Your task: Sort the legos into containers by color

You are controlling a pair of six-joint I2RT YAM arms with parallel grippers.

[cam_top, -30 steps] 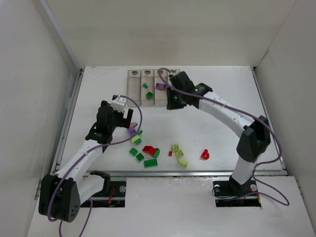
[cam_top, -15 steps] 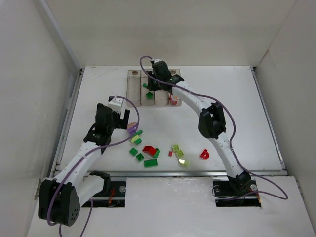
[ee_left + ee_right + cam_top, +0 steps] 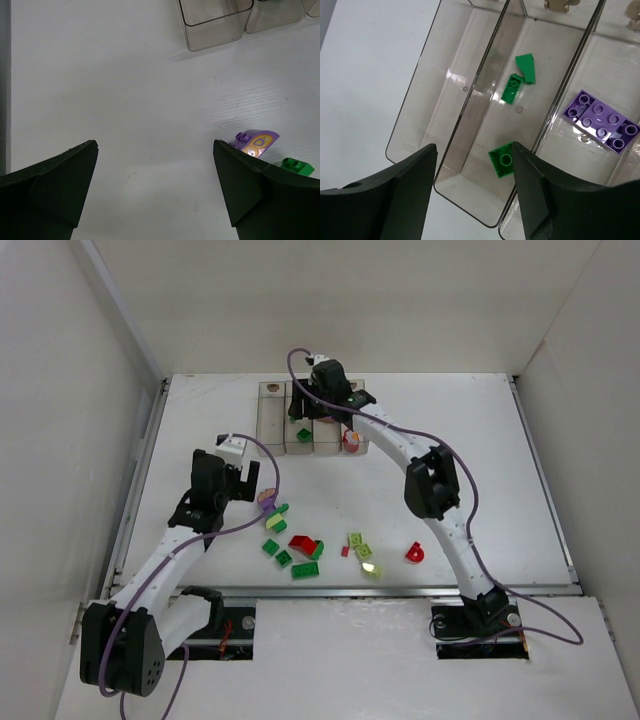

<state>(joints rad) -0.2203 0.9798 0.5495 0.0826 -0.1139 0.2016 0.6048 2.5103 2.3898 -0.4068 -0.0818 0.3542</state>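
The containers [image 3: 272, 420] are four clear boxes in a row at the back of the table. My right gripper [image 3: 308, 410] hovers open over the second one [image 3: 470, 125], with nothing between its fingers [image 3: 474, 147]. In that box lie a green brick [image 3: 502, 161] and two smaller green pieces [image 3: 525, 67]. The third box holds a purple plate [image 3: 601, 120], and a red brick [image 3: 351, 440] lies in the fourth. My left gripper [image 3: 155, 147] is wide open above bare table. A purple curved brick [image 3: 257, 141] lies just outside its right finger [image 3: 250, 190].
Loose legos lie near the front edge: green ones [image 3: 272, 548], a red one [image 3: 302, 542], yellow-green ones [image 3: 360, 545] and a lone red one [image 3: 416, 553]. A green brick [image 3: 297, 166] sits beside the purple one. White walls enclose the table.
My right arm has swung left from the fourth box to over the second, and its jaws have opened. The left arm has hardly moved and stays open.
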